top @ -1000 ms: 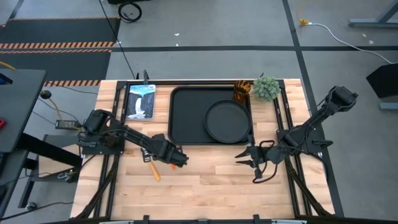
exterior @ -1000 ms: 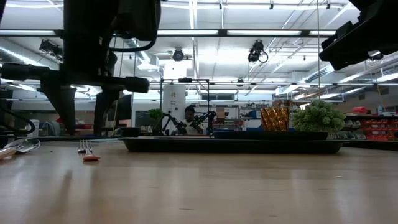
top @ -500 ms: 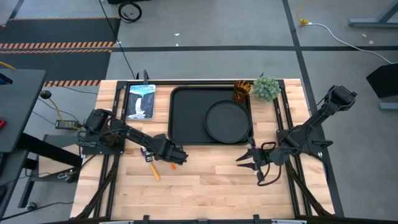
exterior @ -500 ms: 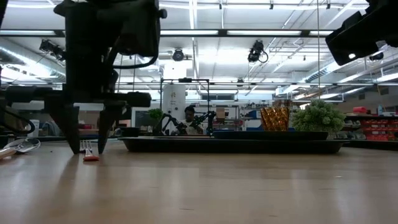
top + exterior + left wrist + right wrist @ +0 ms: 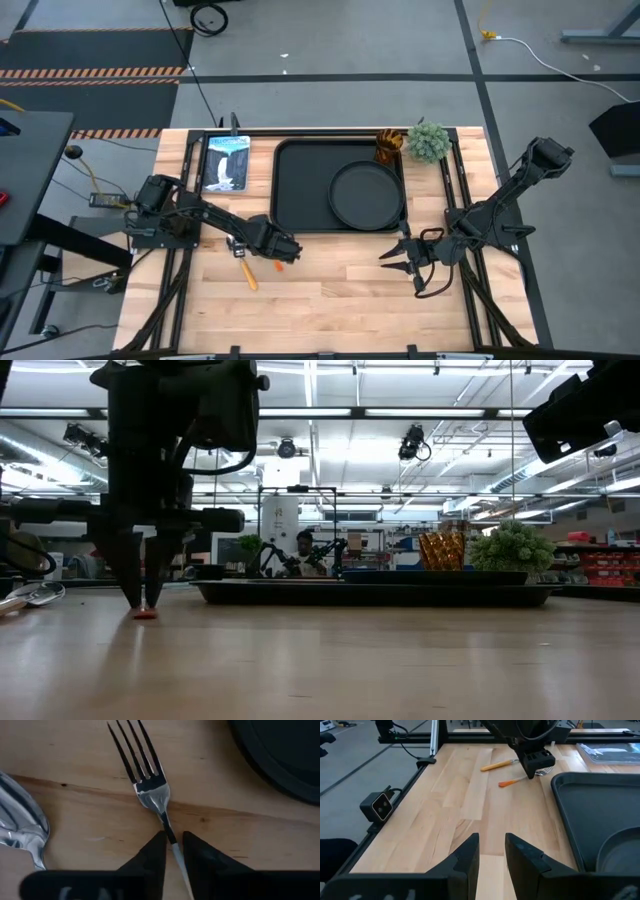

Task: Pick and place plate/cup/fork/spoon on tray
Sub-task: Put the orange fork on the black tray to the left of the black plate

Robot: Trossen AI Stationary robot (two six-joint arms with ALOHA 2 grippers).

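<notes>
The fork point(image 5: 277, 265), silver tines and reddish-orange handle, lies flat on the wooden table near the tray's near left corner. My left gripper point(image 5: 285, 252) stands over it, pointing down, closing around it. The spoon point(image 5: 246, 273) with its yellow-orange handle lies just left of the fork. The round black plate point(image 5: 365, 195) lies in the right half of the black tray point(image 5: 300, 190). The amber cup point(image 5: 388, 147) stands at the tray's far right corner. My right gripper point(image 5: 400, 252) hovers near the tray's near right corner, part open and empty. My left gripper is closing around the fork's thin silver neck point(image 5: 167, 827), just behind the tines, with its two fingertips point(image 5: 155, 850). The fingers come from above, pointing down, one on each side of the neck. The fork lies flat on the table, its handle end point(image 5: 146, 614) on the wood.
A fuzzy green potted plant point(image 5: 428, 141) stands right of the cup. A flat picture card point(image 5: 225, 163) lies at the far left, beside the tray. Bare wood stretches along the near edge between the two grippers point(image 5: 340, 290).
My left gripper has come down onto the table over the fork, and its fingers are closing from a wide gap toward the fork's neck. The fork has stayed lying where it was.
</notes>
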